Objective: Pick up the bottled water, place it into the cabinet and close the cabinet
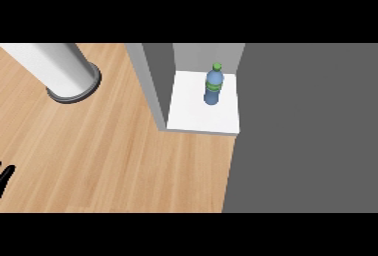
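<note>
One hand only shows to us: the left hand (4, 175), a black sliver at the view's left edge, low over the wooden counter (111, 160). So little of it is in view that we cannot tell how far open it is, and we see nothing in it or touching it. We find no right hand anywhere.

Up and to the right of that hand, well apart from it, the bottled water (213, 85) stands upright inside the open cabinet (151, 75). It is a blue bottle with a green cap and a green band, and it rests on the white shelf floor (199, 120), towards the back and a little nearer the floor's right edge than its left. Bare white floor lies in front of the bottle up to the shelf's front edge, and more to its left up to the grey side wall (156, 100).

From the hand rightward the counter runs bare to the foot of that side wall and to the shelf's front edge. Farther right, a broad dark grey panel (303, 130) fills the view from top to bottom; its left edge meets the shelf's right edge and cuts off the wood below it. We cannot tell whether it is the cabinet's door.

Up and to the right of the hand, well apart, a pale grey cylinder (59, 65) with a dark ring at its lower end leans in from the top left corner
</note>
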Controlling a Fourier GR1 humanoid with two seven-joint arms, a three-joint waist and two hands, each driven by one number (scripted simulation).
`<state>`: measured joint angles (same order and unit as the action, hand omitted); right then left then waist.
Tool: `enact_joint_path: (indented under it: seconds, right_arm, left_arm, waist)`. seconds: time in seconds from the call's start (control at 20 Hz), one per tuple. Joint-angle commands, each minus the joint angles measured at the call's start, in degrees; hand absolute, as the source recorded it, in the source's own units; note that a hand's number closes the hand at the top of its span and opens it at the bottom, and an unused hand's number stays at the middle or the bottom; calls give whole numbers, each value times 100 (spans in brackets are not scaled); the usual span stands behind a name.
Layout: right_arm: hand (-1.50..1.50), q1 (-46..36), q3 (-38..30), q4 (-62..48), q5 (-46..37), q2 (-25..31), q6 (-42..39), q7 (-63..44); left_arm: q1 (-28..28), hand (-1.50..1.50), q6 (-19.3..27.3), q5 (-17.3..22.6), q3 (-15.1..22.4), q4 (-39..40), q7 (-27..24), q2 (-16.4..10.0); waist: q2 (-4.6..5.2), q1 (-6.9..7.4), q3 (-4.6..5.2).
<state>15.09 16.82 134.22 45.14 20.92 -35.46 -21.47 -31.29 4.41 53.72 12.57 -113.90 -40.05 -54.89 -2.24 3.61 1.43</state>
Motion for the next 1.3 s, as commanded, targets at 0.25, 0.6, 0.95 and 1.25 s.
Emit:
enact_joint_path:
  seconds: [0.25, 0.6, 0.95, 1.25]
  right_arm:
    - [150, -1502, 714, 430, -932, -699, 1488, -777]
    - [150, -3014, 1454, -446, -1371, -1550, 2641, -1382]
    - [150, -5140, 2105, -1755, -768, -2079, 3354, -2047]
    - [150, -6884, 1567, -3133, 136, -2088, 3595, -1742]
  left_arm:
    - [-306, -150, -479, 162, -385, 78, -136, -248]
    - [-495, -150, -910, 340, -772, 198, -227, -454]
    - [-834, -150, -1630, 432, -1105, 489, -505, -500]
    - [-1435, -150, -2232, 589, -1688, 707, -759, -464]
  waist:
    - [18, 167, -8]
    - [95, 337, -31]
    - [201, 462, -92]
    - [208, 222, -129]
